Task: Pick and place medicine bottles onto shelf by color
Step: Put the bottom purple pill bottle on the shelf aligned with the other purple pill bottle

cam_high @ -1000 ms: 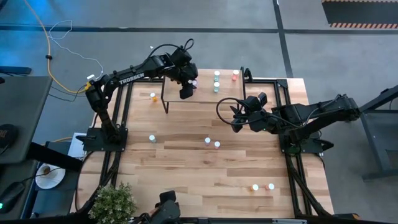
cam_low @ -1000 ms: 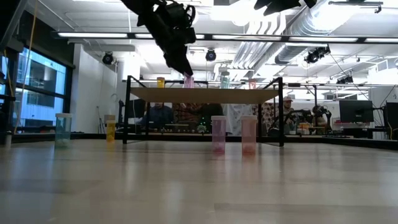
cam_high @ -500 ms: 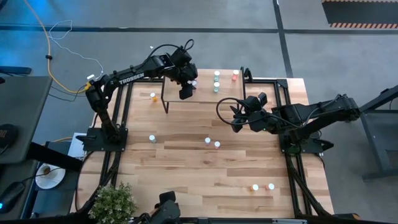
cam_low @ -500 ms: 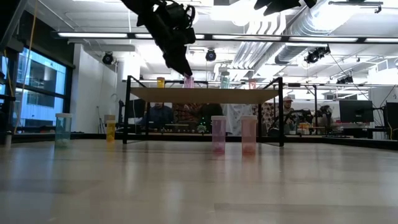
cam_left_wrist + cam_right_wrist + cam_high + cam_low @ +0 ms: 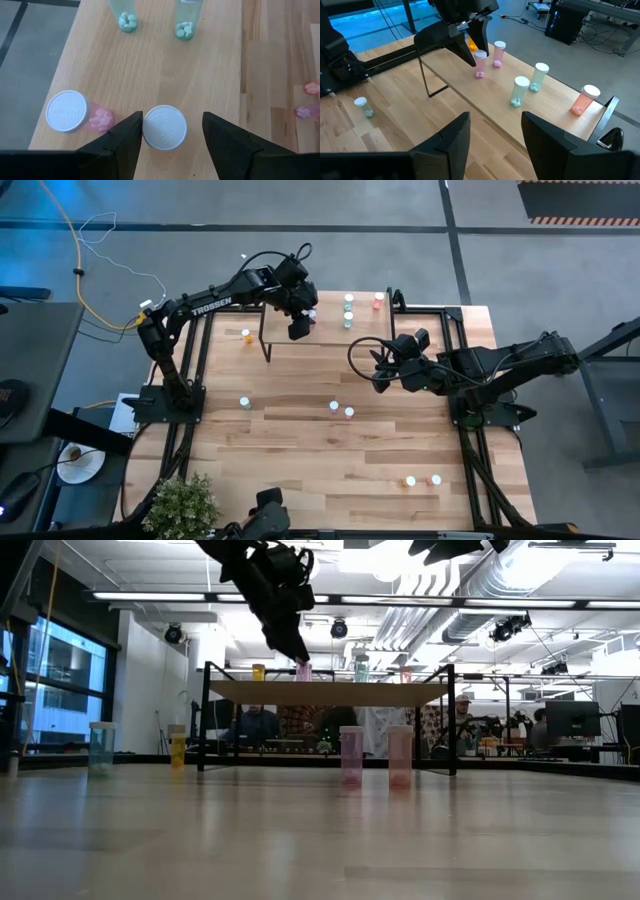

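I see a pink bottle (image 5: 164, 127) standing on the shelf (image 5: 150, 75), its white cap between my left gripper's (image 5: 170, 137) spread fingers (image 5: 125, 142); one finger sits right against the cap, the other stands clear of it, so nothing is pinched. A second pink bottle (image 5: 67, 111) stands just beside it, nearer the shelf's edge. Farther along the shelf are two teal bottles (image 5: 521, 91), and near the far end a red one (image 5: 584, 99). In the low view an orange bottle (image 5: 258, 672) shows on the shelf behind the gripper. On the table (image 5: 300, 460) below, a pink and a red bottle stand near the middle, an orange one (image 5: 246, 335) is beside the shelf's left legs, a teal one (image 5: 244, 402) sits on the left side, and an orange and a red bottle (image 5: 421, 480) stand close to the front right. My right gripper (image 5: 492, 142) hangs over the table to the right of the shelf, fingers apart and holding nothing.
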You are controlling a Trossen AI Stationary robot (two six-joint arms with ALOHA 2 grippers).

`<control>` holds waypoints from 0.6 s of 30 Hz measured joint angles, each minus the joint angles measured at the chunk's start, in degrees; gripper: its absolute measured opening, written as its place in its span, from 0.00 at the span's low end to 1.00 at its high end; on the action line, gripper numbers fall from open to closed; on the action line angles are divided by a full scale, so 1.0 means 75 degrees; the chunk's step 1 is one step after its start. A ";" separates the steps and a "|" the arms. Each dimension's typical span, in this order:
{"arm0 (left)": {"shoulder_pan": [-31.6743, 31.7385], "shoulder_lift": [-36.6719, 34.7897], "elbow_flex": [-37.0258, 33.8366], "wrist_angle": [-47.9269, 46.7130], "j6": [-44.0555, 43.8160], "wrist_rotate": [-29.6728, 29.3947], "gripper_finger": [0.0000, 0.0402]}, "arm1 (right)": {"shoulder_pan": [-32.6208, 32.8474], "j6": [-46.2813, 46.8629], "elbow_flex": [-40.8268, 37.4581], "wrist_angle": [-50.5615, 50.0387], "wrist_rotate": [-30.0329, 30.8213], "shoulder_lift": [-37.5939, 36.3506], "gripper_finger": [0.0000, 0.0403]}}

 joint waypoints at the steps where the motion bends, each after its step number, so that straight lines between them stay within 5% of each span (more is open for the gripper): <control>1: 0.0001 0.0000 0.0000 -0.0002 0.0000 0.0006 0.49 | 0.0000 0.0000 0.0000 0.0000 0.0000 0.0000 0.42; 18: -0.0001 0.0000 0.0000 -0.0050 0.0003 0.0010 0.49 | 0.0000 0.0000 0.0000 -0.0002 0.0000 0.0000 0.42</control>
